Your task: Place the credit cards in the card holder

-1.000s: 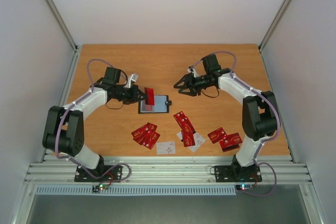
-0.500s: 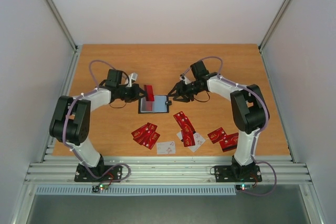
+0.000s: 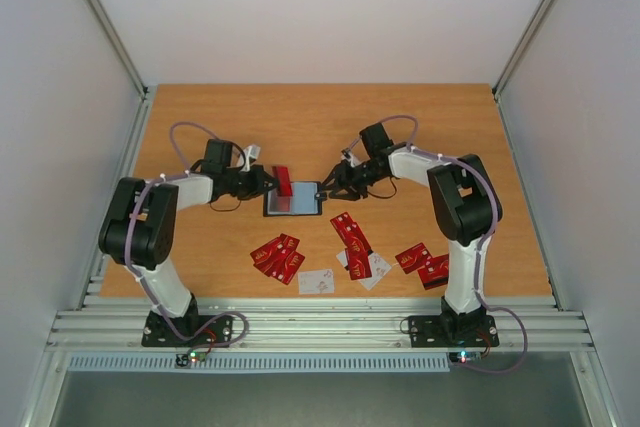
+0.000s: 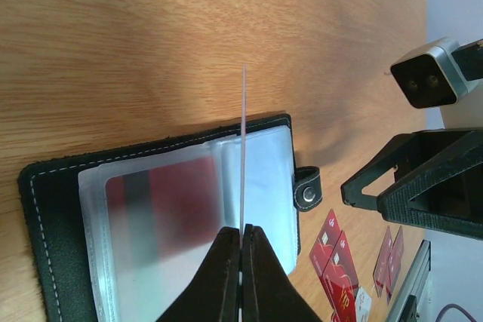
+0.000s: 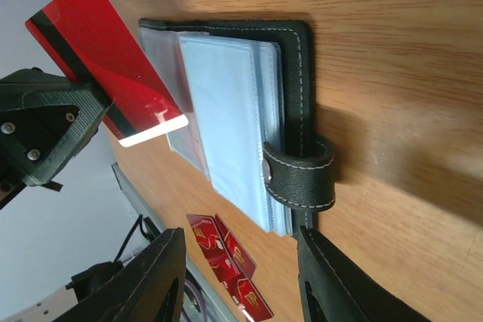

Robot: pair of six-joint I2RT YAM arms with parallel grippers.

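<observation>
The black card holder [image 3: 293,200] lies open on the table, its clear sleeves [image 5: 234,133] facing up and its snap tab [image 5: 303,176] at the right end. My left gripper [image 3: 270,184] is shut on one red credit card [image 5: 106,58], held on edge over the sleeves; in the left wrist view that card [image 4: 243,148] shows as a thin line above the holder [image 4: 53,216]. My right gripper [image 5: 240,236] stands open just off the tab end, with nothing held. More credit cards [image 3: 277,255] lie loose nearer the arms.
Other red cards sit in groups at the front middle [image 3: 352,237] and front right [image 3: 425,263], with white cards [image 3: 316,281] between them. The right gripper's fingers [image 4: 423,179] stand close beside the holder's tab [image 4: 308,186]. White walls ring the table.
The right gripper has moved left and down to the holder's tab end, its jaws a little narrower. The left gripper has drawn the red card slightly lower over the sleeves.
</observation>
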